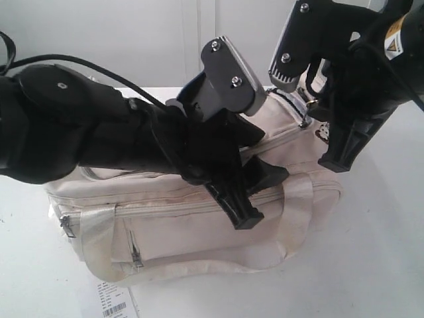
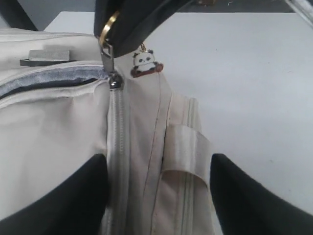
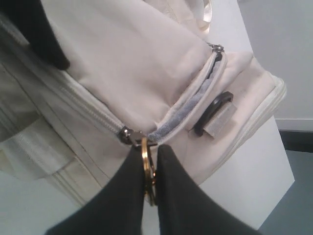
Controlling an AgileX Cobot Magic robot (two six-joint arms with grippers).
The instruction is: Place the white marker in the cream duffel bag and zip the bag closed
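White marker: unseen, likely inside the cream duffel bag [image 1: 199, 225] at the bench's [image 1: 371, 265] far edge.
Right gripper [image 3: 149, 152]: pinching the gold ring zip pull [image 3: 145, 169]; we pull straight along the teeth [image 2: 116, 147].
Left gripper [image 2: 156, 164]: jaws wide, astride the bag.

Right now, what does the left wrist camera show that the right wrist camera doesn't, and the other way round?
Only the left wrist view: a small black-and-white panda charm near the slider, and the open left tool straddling the bag.
Only the right wrist view: the unzipped stretch of the top zip all the way to its far end.
Both: the large soft cream fabric duffel bag, its metal zip slider, and the gold ring zip pull pinched in the right tool.
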